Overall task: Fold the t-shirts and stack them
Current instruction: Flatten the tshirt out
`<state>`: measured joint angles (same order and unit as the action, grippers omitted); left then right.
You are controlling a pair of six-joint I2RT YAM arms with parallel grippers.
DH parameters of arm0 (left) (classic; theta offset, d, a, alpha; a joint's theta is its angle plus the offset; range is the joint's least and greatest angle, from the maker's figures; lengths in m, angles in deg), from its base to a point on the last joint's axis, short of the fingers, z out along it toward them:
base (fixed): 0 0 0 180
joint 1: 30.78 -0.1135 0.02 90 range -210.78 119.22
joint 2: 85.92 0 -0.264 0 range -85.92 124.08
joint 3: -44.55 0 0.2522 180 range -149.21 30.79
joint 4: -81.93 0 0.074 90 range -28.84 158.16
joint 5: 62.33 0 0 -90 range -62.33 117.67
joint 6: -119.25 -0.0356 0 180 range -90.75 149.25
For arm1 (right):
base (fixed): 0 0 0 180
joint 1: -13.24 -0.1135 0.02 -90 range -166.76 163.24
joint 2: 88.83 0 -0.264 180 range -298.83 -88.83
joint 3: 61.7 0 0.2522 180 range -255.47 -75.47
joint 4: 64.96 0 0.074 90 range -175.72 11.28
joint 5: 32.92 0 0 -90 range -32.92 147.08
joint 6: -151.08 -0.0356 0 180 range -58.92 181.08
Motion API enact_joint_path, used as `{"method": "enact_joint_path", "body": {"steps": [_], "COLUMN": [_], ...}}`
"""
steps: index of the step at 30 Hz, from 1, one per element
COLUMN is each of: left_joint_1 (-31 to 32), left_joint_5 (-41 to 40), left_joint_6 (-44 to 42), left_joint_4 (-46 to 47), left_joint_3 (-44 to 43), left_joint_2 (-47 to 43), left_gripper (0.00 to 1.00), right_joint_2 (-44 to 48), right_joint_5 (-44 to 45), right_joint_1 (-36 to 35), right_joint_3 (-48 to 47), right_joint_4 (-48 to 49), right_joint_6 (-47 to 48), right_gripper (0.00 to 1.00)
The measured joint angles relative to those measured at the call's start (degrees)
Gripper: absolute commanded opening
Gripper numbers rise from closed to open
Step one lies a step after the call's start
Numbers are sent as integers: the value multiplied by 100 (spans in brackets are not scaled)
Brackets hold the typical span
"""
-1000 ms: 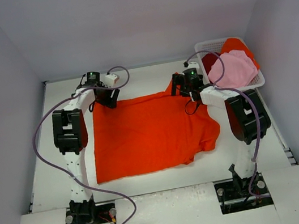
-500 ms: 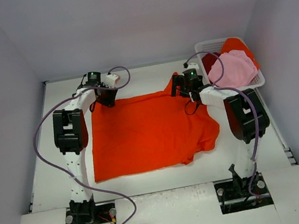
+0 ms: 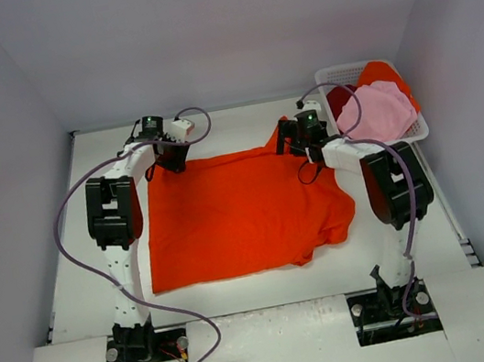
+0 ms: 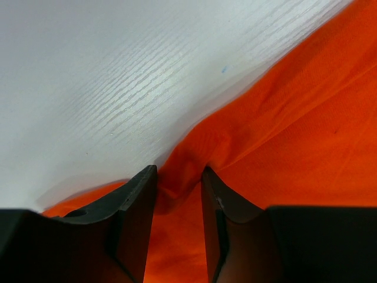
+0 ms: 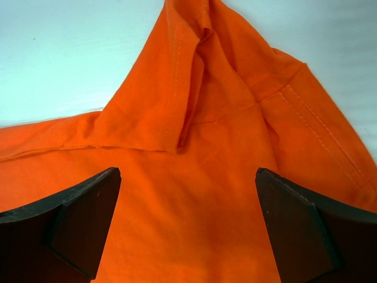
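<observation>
Top camera: spread flat across the middle of the white tabletop, a large bright orange-red cloth t-shirt. At upper right, a white plastic lattice basket, heaped with a light pink t-shirt, a dark red t-shirt and a second orange t-shirt. Left claw at the big shirt's upper-left corner, right claw at its upper-right corner. Purple cables looping beside both arms.

Left wrist camera: left claw almost pressed together, pinching a raised fold at the orange-red edge. Bare tabletop across the upper left.

Right wrist camera: right claw spread wide, nothing gripped, above a creased, stitched sleeve at upper centre. Contact with the cloth impossible to tell.
</observation>
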<state>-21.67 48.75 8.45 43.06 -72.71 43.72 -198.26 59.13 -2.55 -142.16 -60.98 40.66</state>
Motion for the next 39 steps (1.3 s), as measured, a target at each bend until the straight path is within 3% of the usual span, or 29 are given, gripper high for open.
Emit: {"method": "enact_joint_path", "body": {"steps": [21, 39], "left_joint_1": [0, 0], "left_joint_5": [4, 0], "left_joint_6": [4, 4], "left_joint_4": [61, 79], "left_joint_3": [22, 24], "left_joint_2": [0, 0], "left_gripper": [28, 28], "right_joint_2": [-846, -1368], "right_joint_5": [-302, -361], "right_joint_1": [-70, -81], "right_joint_3": [-992, -1353], "right_joint_4": [11, 39], "right_joint_6": [-103, -57], "right_gripper": [86, 86]}}
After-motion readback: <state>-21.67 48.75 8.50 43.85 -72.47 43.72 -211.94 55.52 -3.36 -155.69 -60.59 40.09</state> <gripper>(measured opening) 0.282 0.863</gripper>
